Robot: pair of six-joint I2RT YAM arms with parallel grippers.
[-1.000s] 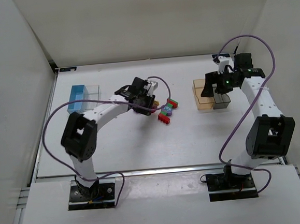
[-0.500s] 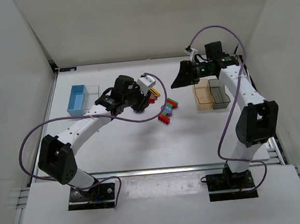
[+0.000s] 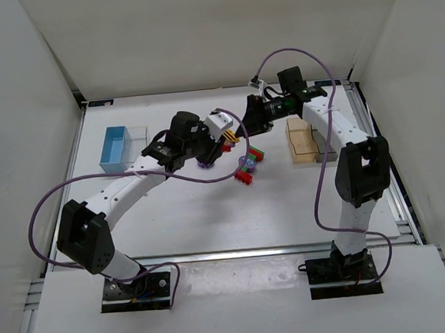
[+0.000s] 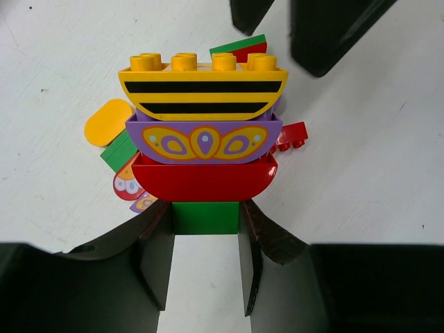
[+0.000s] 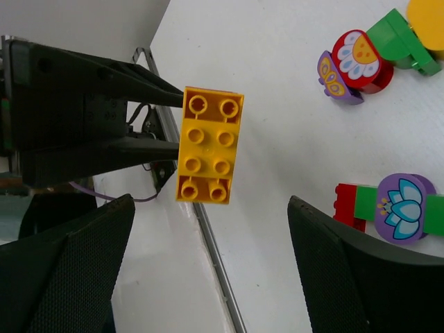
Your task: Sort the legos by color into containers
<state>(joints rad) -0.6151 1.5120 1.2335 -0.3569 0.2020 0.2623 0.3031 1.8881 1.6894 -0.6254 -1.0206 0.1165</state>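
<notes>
My left gripper (image 4: 206, 223) is shut on the green brick (image 4: 206, 216) at the base of a lego stack. Above the green one sit a red brick (image 4: 205, 180), a purple one (image 4: 204, 142) and a yellow black-striped one (image 4: 202, 87). The stack (image 3: 227, 138) hangs above the table's middle. My right gripper (image 5: 208, 260) faces the stack's yellow studded top (image 5: 208, 146), its jaws open wide and touching nothing. Loose legos (image 3: 247, 164) in red, green and purple lie on the table below. The containers in view are a blue bin (image 3: 116, 148), a clear bin (image 3: 138, 134), an orange bin (image 3: 301, 141) and a dark grey bin.
The right arm (image 3: 335, 130) reaches across the back right and partly hides the dark grey bin beside the orange one. More small legos (image 4: 118, 149) lie under the stack. White walls close the table on three sides.
The right arm has swung left from over the orange and grey bins to the held stack, jaws narrowing slightly. The left arm lifted the stack straight up, then held still.
</notes>
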